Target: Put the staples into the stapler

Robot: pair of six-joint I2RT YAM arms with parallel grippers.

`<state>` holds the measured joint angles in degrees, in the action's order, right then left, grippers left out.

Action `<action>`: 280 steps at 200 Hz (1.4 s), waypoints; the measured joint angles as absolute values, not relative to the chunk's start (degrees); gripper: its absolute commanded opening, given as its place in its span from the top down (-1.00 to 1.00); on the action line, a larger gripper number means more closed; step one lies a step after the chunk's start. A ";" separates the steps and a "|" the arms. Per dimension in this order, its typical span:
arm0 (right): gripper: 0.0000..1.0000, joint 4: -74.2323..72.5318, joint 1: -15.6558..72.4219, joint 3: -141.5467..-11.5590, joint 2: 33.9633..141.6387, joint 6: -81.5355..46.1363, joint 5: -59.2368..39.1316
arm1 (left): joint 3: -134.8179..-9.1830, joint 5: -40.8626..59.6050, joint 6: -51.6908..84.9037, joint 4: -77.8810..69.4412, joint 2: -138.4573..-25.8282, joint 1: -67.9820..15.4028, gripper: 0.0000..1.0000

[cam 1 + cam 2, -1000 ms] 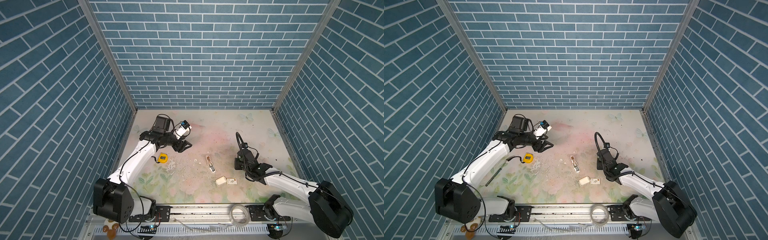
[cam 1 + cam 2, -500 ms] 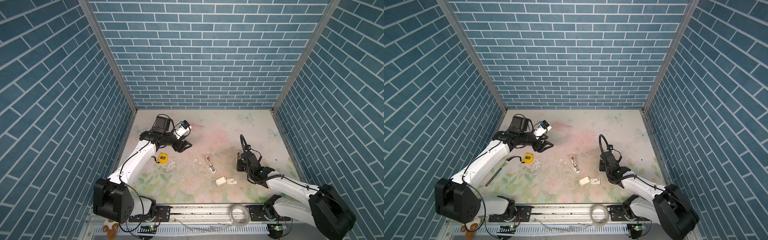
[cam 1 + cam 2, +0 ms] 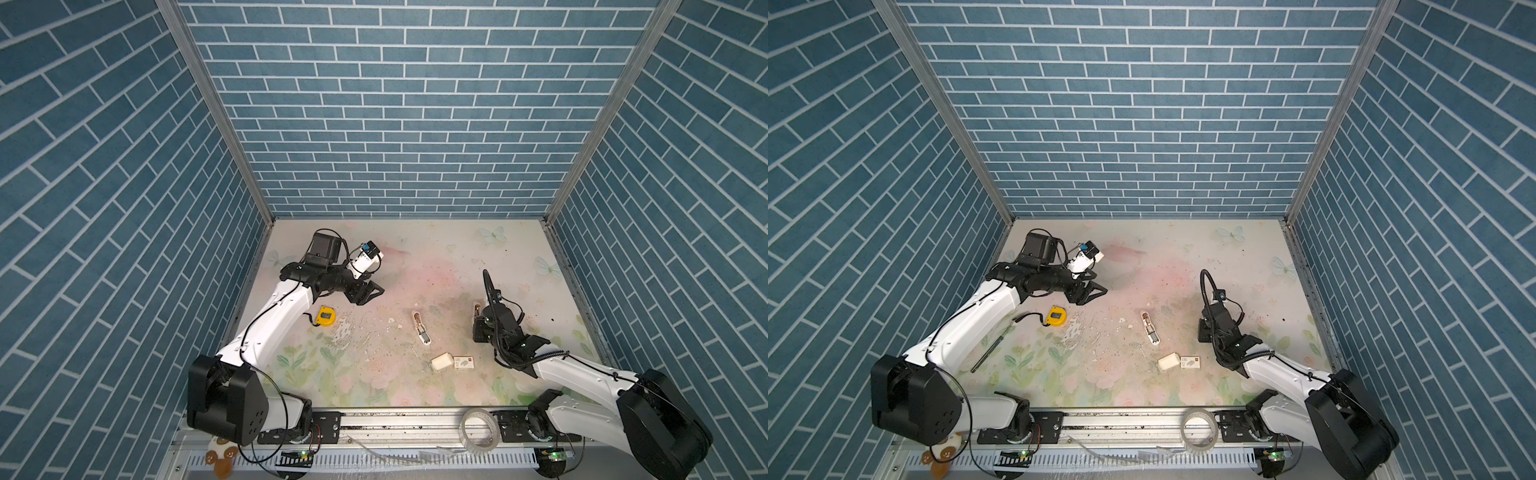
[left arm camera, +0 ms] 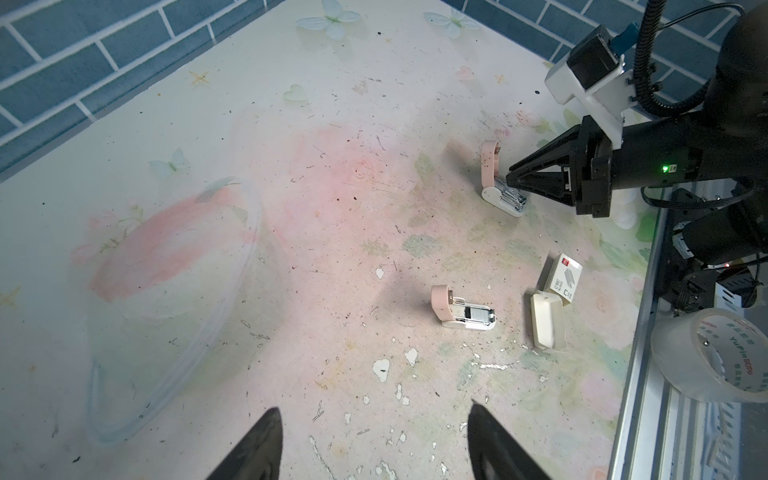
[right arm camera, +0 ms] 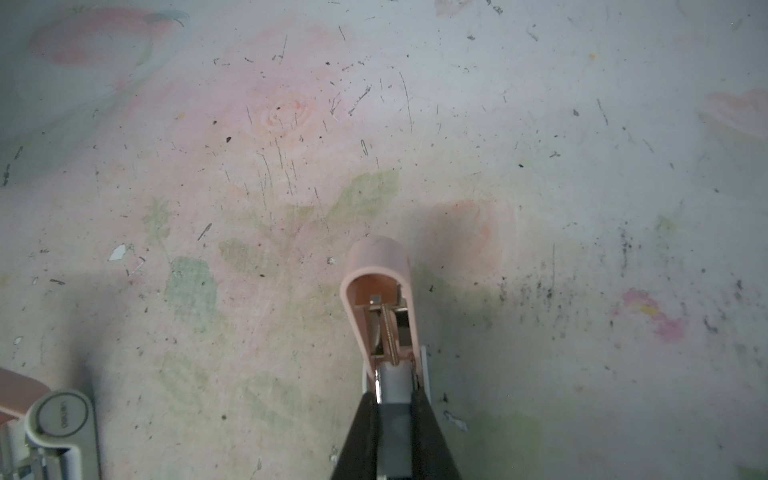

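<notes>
The right jaws are closed narrowly over a pink-and-white stapler [image 5: 380, 291]. They pinch a strip of staples at its metal magazine, and the pink lid stands swung up beyond them. The stapler's white base is down on the flower-printed surface [image 3: 415, 257], toward the right in both top views.

A second stapler [image 4: 463, 311] lies near the middle of the surface with its lid also raised, apart from both arms. Just nearer the front rail lies the staple carton [image 4: 564, 279] — a white sleeve with grey print and an orange dot. Its cream tray [image 4: 547, 326] is slid out and touches it. Whether strips lie in the tray cannot be told.

The left jaws are spread wide and hold nothing, hanging above the left-centre of the surface. A yellow tape measure [image 3: 325, 316] lies near them, and a roll of clear tape [image 3: 1198, 428] sits on the front rail.
</notes>
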<state>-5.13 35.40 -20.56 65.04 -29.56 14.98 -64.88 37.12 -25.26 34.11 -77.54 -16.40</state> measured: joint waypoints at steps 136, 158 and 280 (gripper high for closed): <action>0.71 -5.23 35.07 -20.23 66.19 -29.54 14.72 | -64.75 37.12 -25.26 33.95 -77.54 -16.40 -0.43; 0.72 -5.34 35.07 -20.23 66.78 -29.54 14.63 | -64.62 37.15 -25.26 33.93 -77.54 -16.40 -0.43; 0.72 -6.00 35.07 -19.73 67.31 -29.76 13.78 | -63.81 37.19 -25.28 33.54 -77.52 -16.40 -0.43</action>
